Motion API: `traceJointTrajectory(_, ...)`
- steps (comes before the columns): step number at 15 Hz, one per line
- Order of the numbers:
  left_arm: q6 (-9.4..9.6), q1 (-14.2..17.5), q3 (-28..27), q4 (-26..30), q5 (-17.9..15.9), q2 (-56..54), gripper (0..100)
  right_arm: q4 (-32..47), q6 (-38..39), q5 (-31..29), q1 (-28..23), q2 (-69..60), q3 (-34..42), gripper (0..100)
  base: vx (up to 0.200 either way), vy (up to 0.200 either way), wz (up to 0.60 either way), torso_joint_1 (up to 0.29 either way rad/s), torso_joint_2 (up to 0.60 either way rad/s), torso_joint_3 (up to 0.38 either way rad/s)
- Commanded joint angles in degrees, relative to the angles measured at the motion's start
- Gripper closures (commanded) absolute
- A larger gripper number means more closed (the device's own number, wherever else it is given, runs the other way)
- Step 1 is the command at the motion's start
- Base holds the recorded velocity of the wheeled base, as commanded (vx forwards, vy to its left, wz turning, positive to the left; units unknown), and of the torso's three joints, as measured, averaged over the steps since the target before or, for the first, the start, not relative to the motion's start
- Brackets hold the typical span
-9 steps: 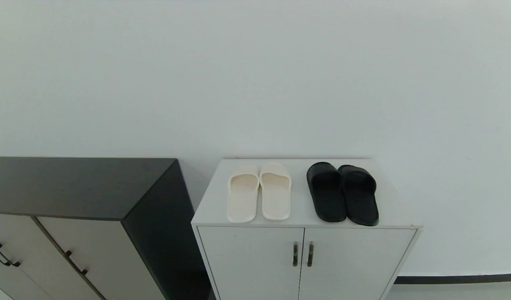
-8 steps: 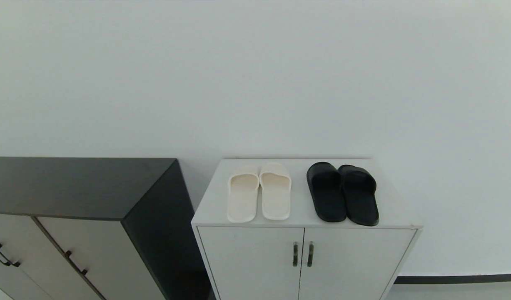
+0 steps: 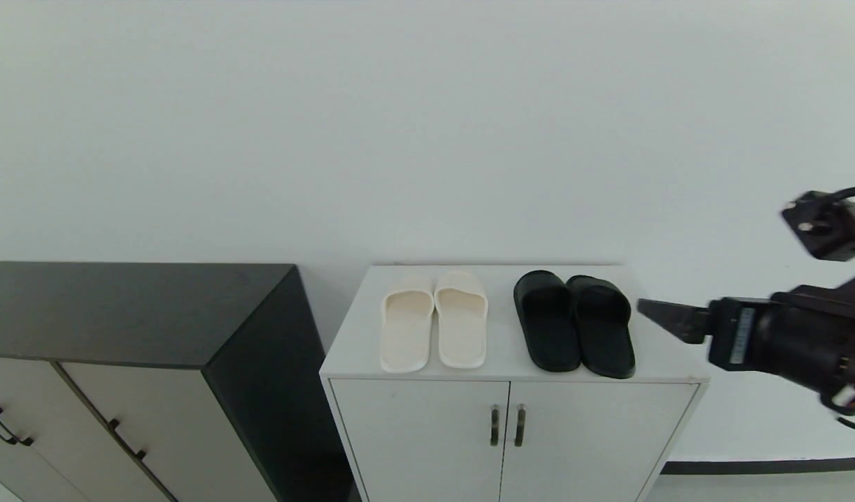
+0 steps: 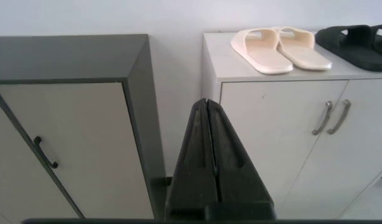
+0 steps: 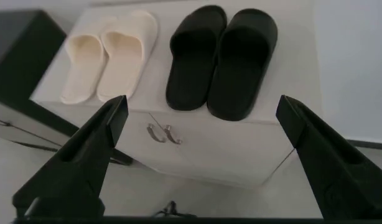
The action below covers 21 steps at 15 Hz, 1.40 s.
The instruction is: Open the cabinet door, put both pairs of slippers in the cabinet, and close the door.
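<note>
Plain white wall (image 3: 427, 139) across the back, a strip of pale floor (image 3: 748, 488) low on the right, and a dark baseboard (image 3: 761, 467) running along it. On the robot's left stands a dark-topped cabinet (image 3: 134, 314) with pale doors and black handles. Beside it, across a gap, is the white cabinet (image 3: 500, 328), both doors shut: left door (image 3: 420, 446), right door (image 3: 587, 446), two slim metal handles (image 3: 495, 424) side by side at the centre seam. On its top sit both pairs, toes to the wall: the cream slippers (image 3: 460, 324) on the left half, the black slippers (image 3: 547, 324) on the right half, each pair snug together with bare top between the pairs. Now the right tool (image 5: 202, 106): fingers spread wide, nothing between them, hanging off the right edge of the white cabinet's top, near the black pair but clear of it, its tips pointing at that pair. How high it rides over the top is hard to judge, roughly level with the slippers by the head view. The left tool (image 4: 207, 109) sits low in front, fingers pressed flat together on nothing, aimed at the gap between the two cabinets, well apart from both pairs and from the handles.
</note>
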Motion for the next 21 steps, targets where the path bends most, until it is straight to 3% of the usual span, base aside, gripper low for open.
traceJointTrajectory(1, 0.0, -0.02, 0.0, -0.04, 0.02, 0.07, 100, -3.92, 0.56, -3.57, 4.4, 14.28, -6.22, 0, 0.0, 0.0, 0.0, 0.0, 0.0, 0.0)
traceJointTrajectory(4, -0.09, -0.02, 0.0, -0.04, 0.02, 0.07, 100, -9.64, 0.38, -8.4, 4.4, 22.37, -8.69, 0, 0.0, 0.0, 0.0, 0.0, 0.0, 0.0)
traceJointTrajectory(9, -0.09, -0.02, 0.0, 0.05, 0.02, 0.07, 100, -21.15, -3.31, -8.58, -1.58, 32.39, -8.07, 0, 0.0, 0.0, 0.0, 0.0, 0.0, 0.0)
traceJointTrajectory(17, -0.09, -0.02, 0.0, -0.04, 0.02, 0.07, 100, -27.21, -4.36, -8.67, -8.26, 43.9, -11.59, 0, 0.0, 0.0, 0.0, 0.0, 0.0, 0.0)
traceJointTrajectory(21, -0.18, -0.02, 0.0, -0.04, 0.02, 0.07, 100, -28.71, -4.8, -5.77, -8.79, 47.24, -15.01, 0, 0.0, 0.0, 0.0, 0.0, 0.0, 0.0)
